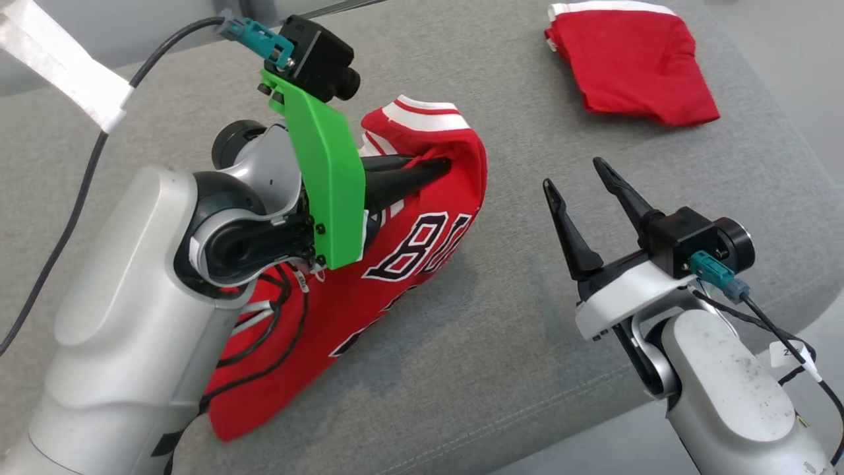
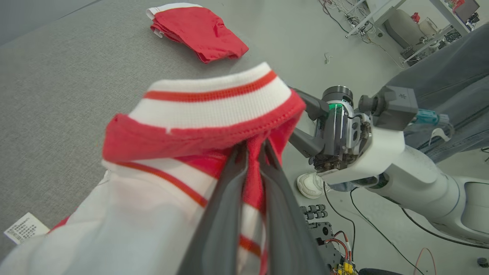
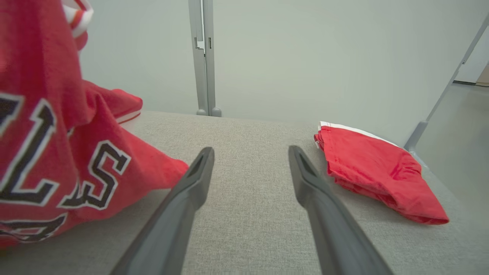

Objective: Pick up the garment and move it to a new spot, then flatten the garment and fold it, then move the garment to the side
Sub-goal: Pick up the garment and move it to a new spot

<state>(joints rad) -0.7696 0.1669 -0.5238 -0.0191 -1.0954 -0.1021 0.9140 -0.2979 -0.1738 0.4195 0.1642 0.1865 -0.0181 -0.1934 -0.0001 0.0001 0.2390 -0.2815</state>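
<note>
Pinching the red jersey [image 1: 409, 264] by its white-and-red striped trim, my left claw [image 1: 443, 166] has its two dark fingers pressed together on the cloth. The left wrist view shows this up close, with a fold of red fabric caught between them. The jersey hangs from that grip, raised at the trimmed end, and drapes down toward seven o'clock of the head view. There its lower part lies on the grey padded table [image 1: 501, 369] beneath my left forearm, and black letters edged in white run across its front. A green bracket [image 1: 326, 178] on my left wrist stands at about ten o'clock. My right claw [image 1: 572, 173] sits toward three o'clock, its fingers spread wide and holding nothing, above bare grey cloth and apart from the jersey. Farther off and higher, between one and two o'clock, a second red garment [image 1: 633, 66] with a white edge lies folded on the table near its far right corner. In the left wrist view, past my right arm, a person's pale shoe [image 2: 311, 185] rests on the floor [image 2: 313, 34].
</note>
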